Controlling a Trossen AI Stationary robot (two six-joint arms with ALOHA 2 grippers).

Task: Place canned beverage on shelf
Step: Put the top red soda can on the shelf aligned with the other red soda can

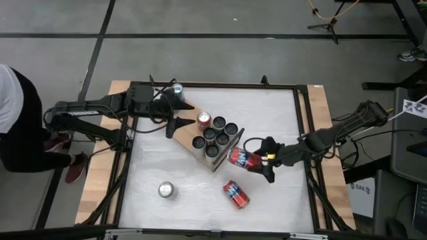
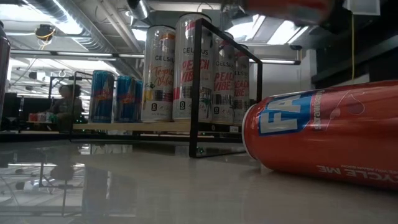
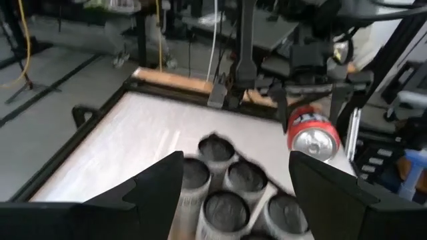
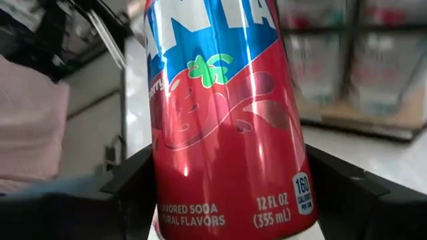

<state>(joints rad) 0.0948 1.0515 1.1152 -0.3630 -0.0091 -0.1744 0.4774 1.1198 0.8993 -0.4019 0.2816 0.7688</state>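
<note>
The high view looks straight down on the whole table (image 1: 280, 193). The low view sits at tabletop level, close behind a lying red can (image 2: 323, 134), facing the shelf (image 2: 155, 126). Each wrist view looks forward between its own fingers; both take in the shelf's cans.

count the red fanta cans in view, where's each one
3. One red Fanta can is held in the right gripper, beside the shelf's end. Another lies on its side on the white tabletop, nearer the front edge, and a third stands on the shelf. None seems hidden.
</note>
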